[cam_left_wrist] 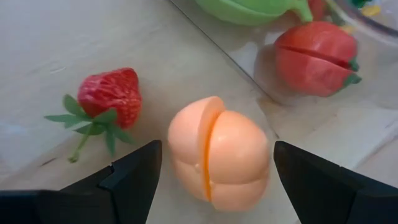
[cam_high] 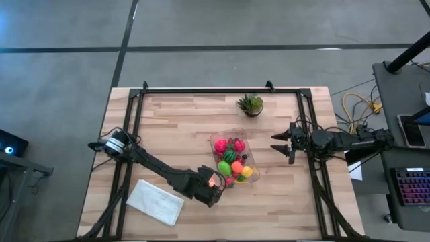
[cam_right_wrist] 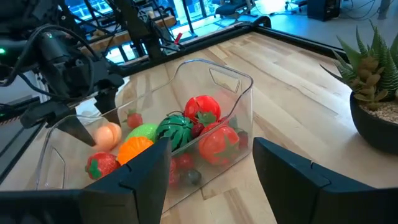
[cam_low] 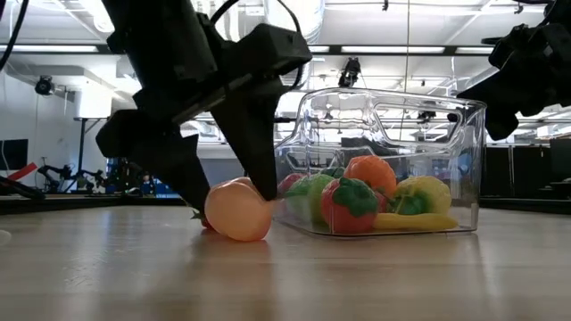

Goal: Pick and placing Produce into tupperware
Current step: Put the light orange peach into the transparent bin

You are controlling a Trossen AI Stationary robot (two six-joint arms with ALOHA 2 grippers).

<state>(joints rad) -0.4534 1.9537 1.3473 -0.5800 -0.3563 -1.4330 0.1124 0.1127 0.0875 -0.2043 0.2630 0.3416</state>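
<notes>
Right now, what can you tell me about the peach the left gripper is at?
The peach is a pale orange, smooth, plastic-looking toy with an orange seam across it. It rests on the table just outside the tupperware, with a strawberry lying close by, apart from it. The left gripper is open, one finger on each side of it, neither visibly touching.

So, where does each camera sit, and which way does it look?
High: above the table, straight down; both arms, the tub, a plant, a cloth.
Low: at table height, level; left hand astride the peach.
Left wrist: past its own open fingers at the peach, a strawberry beside it.
Right wrist: past its open fingers at the tub.
Shared: low and left wrist views both show the peach outside the tub wall.
</notes>
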